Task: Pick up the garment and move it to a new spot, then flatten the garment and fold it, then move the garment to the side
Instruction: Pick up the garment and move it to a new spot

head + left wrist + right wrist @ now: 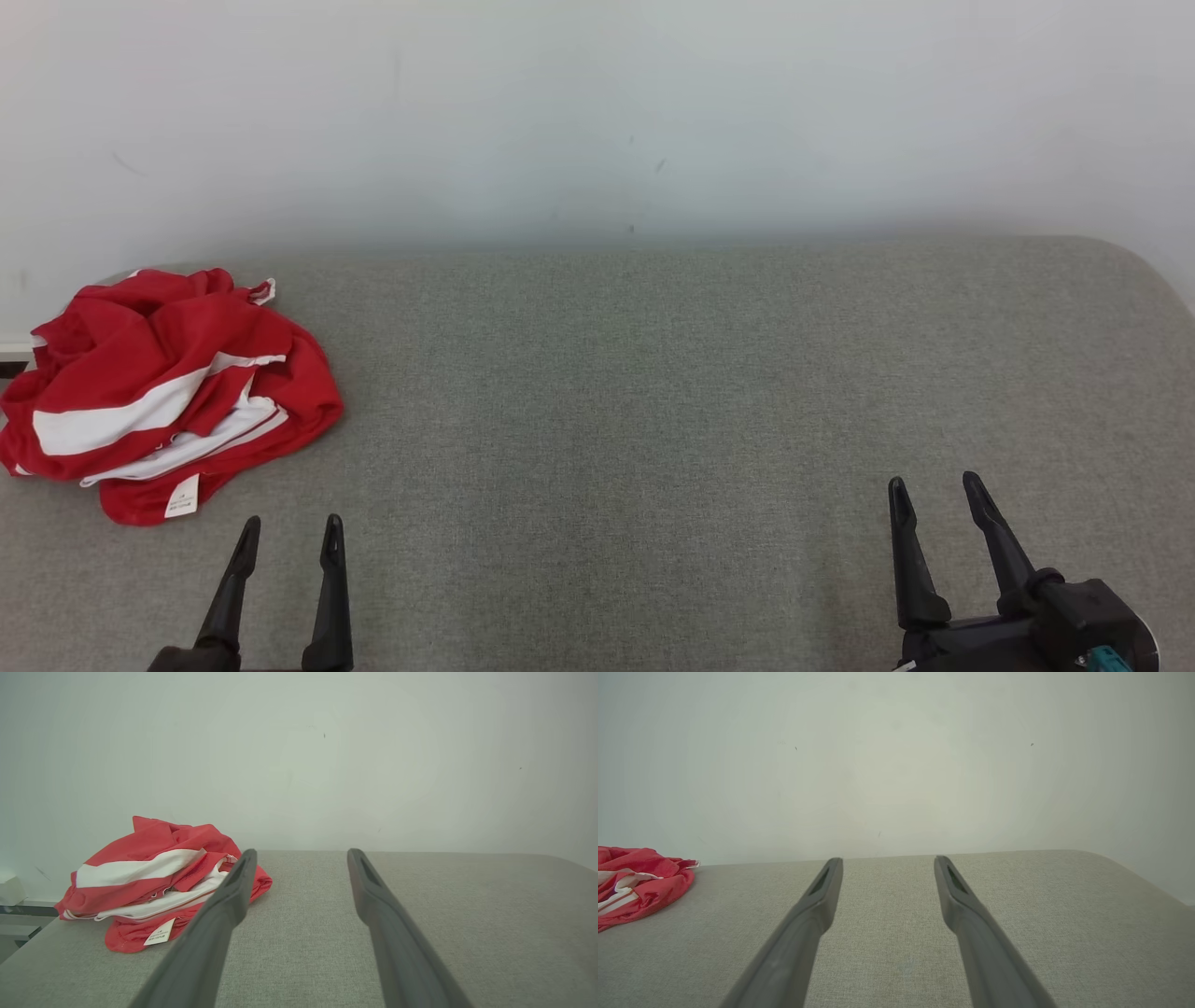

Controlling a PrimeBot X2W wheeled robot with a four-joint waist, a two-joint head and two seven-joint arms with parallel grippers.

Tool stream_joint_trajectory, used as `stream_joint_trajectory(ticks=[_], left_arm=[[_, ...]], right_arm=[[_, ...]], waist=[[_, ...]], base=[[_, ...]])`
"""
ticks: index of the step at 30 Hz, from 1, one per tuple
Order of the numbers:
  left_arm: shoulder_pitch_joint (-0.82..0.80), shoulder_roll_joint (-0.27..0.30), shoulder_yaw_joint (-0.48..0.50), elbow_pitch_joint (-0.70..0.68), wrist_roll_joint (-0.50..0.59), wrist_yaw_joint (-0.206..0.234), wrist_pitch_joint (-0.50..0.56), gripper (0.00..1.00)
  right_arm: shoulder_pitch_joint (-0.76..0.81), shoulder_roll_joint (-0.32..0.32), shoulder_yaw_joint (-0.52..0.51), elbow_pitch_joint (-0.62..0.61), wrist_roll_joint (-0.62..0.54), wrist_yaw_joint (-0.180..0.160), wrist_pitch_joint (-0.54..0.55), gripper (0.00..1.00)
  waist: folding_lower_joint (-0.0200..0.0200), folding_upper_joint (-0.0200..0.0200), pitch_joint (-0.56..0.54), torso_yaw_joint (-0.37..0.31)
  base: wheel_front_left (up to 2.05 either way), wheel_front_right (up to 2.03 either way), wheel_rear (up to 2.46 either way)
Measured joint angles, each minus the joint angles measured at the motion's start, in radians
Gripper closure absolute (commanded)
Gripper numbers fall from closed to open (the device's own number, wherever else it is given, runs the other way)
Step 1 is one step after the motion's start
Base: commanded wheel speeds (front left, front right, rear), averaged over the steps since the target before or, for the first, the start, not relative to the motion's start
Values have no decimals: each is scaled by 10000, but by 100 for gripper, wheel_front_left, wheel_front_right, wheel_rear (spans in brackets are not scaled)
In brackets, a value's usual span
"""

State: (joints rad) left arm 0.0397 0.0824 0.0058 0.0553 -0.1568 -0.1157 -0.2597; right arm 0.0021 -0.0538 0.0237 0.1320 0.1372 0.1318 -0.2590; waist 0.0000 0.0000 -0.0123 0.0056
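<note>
A crumpled red garment (168,392) with white stripes and a white label lies in a heap at the far left of the grey fabric surface (653,392). The left wrist view has the garment (154,882) ahead and to the left, and it sits at the left edge of the right wrist view as well (640,884). My left gripper (291,532) is open and empty, just below and right of the heap, apart from it. My right gripper (934,490) stands open and empty at the lower right, far from the garment. Both pairs of fingers (233,891) (822,891) are spread wide.
A plain white wall (597,112) rises behind the surface. The surface's far right corner (1139,271) is rounded. At the far left, past the surface's edge, a pale ledge (14,896) shows.
</note>
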Motion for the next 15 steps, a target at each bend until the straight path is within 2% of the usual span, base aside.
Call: stream_joint_trajectory(ticks=[15], left_arm=[[10,0,82,31,-136,-86,-31,0]], right_arm=[[11,-10,15,276,391,0,-52,0]], waist=[[0,0,-27,46]], base=[[0,0,0]])
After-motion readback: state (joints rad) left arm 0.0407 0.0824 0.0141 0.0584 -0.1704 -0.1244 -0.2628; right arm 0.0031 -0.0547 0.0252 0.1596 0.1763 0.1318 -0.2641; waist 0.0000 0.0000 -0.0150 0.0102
